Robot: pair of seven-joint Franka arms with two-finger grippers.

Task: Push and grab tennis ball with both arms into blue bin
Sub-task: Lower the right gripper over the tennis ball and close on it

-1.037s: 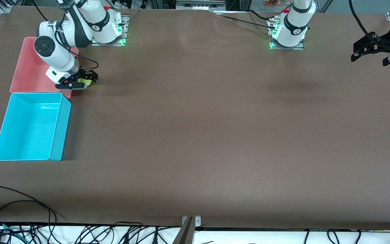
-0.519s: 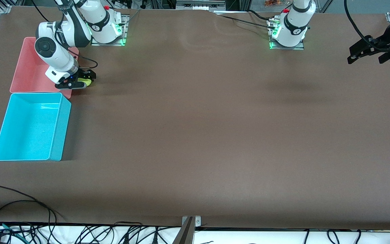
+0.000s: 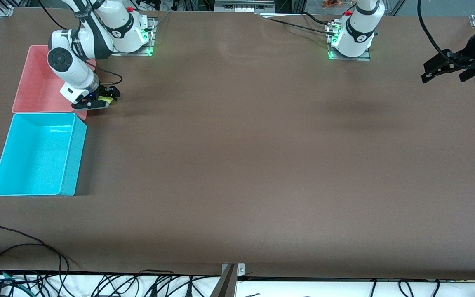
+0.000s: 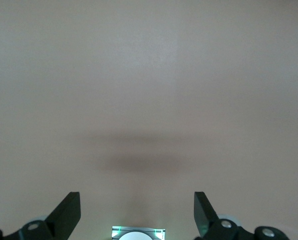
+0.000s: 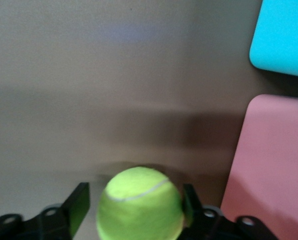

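front view: tennis ball [image 3: 106, 99] on the table [image 3: 237, 165] at ten o'clock, just beside the pink bin [image 3: 35, 82], flanked by the right gripper [image 3: 107, 100], jaws spread, not yet pinching. blue bin [image 3: 78, 156] at eight o'clock, nearer the camera. left gripper [image 3: 427, 72] spread, waiting in the air at two o'clock.

left wrist view: bare table only.

right wrist view: risk of the ball squirting out under an off-centre squeeze, or rolling against the pink rim close by. ample open table toward nine o'clock.

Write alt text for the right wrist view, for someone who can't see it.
A yellow-green tennis ball sits between the two black fingers of the right gripper, on the brown table. Beside the ball is the pink bin, with a corner of the blue bin next to it.
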